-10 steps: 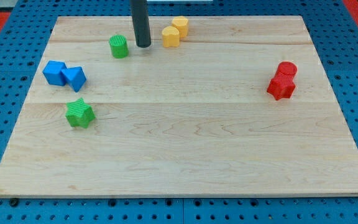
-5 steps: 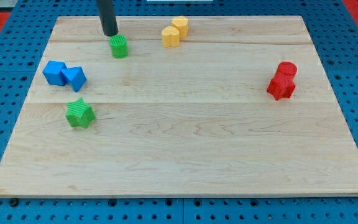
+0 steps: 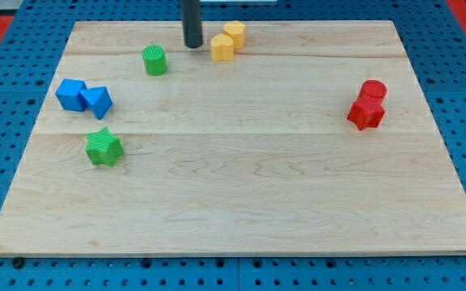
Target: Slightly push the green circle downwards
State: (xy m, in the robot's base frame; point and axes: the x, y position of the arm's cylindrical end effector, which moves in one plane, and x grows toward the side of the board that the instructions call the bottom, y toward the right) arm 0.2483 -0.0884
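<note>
My tip (image 3: 192, 45) sits near the board's (image 3: 241, 202) top edge, between green circle (image 3: 155, 61) and the yellow pair (image 3: 228, 41), touching neither; no fingers on this rig, just the rod. Risk: tip is right of the circle, not above it, so a push skews it left toward blue blocks (image 3: 84, 97). Green star (image 3: 103, 147) is below, red pair (image 3: 368, 104) far right.
</note>
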